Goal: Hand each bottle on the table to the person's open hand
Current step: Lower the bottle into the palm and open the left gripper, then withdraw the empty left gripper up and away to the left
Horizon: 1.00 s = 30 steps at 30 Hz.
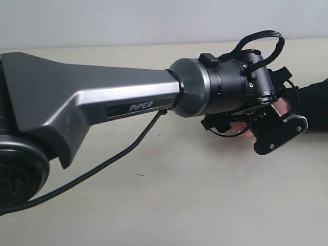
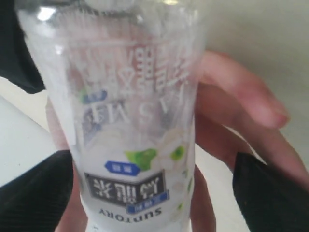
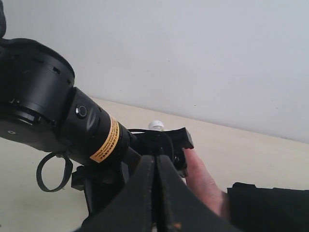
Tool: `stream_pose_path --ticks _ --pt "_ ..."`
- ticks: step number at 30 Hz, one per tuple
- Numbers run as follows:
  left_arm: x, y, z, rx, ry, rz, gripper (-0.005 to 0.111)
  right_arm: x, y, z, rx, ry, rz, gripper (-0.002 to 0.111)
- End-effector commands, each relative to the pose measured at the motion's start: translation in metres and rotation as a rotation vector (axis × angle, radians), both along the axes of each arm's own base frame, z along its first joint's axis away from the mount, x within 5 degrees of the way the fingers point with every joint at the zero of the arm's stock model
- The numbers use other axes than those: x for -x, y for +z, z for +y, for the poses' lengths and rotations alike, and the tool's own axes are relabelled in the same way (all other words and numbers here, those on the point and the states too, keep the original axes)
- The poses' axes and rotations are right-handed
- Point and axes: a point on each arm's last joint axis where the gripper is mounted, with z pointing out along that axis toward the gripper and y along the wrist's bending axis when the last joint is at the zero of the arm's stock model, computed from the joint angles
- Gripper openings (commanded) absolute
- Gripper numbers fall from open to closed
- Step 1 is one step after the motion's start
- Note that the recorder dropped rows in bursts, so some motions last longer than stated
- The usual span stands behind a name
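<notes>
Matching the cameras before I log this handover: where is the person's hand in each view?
Exterior view: the person's hand is at the far right, mostly hidden behind the left arm.
Left wrist view: the hand is behind the bottle, with its fingers showing beside the bottle.
Right wrist view: the hand is in the picture's lower right.
Shared landmark: the black sleeve cuff, clear in the exterior and right wrist views.
</notes>
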Motion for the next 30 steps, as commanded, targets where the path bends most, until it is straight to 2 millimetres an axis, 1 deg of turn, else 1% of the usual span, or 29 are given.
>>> stream_pose_path --ticks 1,5,6,7,8,9,10,11,12,14,16,18,20,23,28,30 --pt "0.004 0.014 -0.001 -0.005 0.000 -0.029 0.085 0.001 -0.001 0.000 0.002 0.001 -0.010 0.001" --pt "0.008 0.034 0.000 0.042 0.022 -0.039 0.085 0.001 -0.001 0.000 0.002 0.001 -0.010 0.001" --pt "0.010 0.043 0.001 0.051 0.024 -0.047 0.085 0.001 -0.001 0.000 0.002 0.001 -0.010 0.001" --pt "0.010 0.048 0.002 0.055 0.028 -0.049 0.085 0.001 -0.001 0.000 0.002 0.001 -0.010 0.001" --pt "0.013 0.058 0.005 0.061 0.056 -0.049 0.085 0.001 -0.001 0.000 0.002 0.001 -0.010 0.001" --pt "0.014 0.063 0.007 0.075 0.084 -0.044 0.085 0.001 -0.001 0.000 0.002 0.001 -0.010 0.001" --pt "0.016 0.073 0.012 0.110 0.156 -0.027 0.085 0.001 -0.001 0.000 0.002 0.001 -0.010 0.001" --pt "0.016 0.077 0.015 0.129 0.201 -0.017 0.085 0.001 -0.001 0.000 0.002 0.001 -0.010 0.001" --pt "0.017 0.085 0.020 0.152 0.277 -0.014 0.085 0.001 -0.001 0.000 0.002 0.001 -0.010 0.001" --pt "0.018 0.095 0.030 0.142 0.360 -0.023 0.085 0.001 -0.001 0.000 0.002 0.001 -0.010 0.001" --pt "0.022 0.104 0.042 0.136 0.492 -0.003 0.085 0.001 -0.001 0.000 0.002 0.001 -0.010 0.001" --pt "0.028 0.110 0.057 0.104 0.674 0.010 0.085 0.001 -0.001 0.000 0.002 0.001 -0.010 0.001" --pt "0.029 0.112 0.060 0.131 0.722 0.010 0.085 0.001 -0.001 0.000 0.002 0.001 -0.010 0.001" --pt "0.030 0.115 0.061 0.304 0.903 0.029 0.085 0.001 -0.001 0.000 0.002 0.001 -0.010 0.001" --pt "0.031 0.116 0.060 0.333 0.928 0.032 0.085 0.001 -0.001 0.000 0.002 0.001 -0.010 0.001" --pt "0.031 0.116 0.060 0.351 0.947 0.034 0.083 0.001 -0.001 0.000 0.002 0.001 -0.010 0.001"
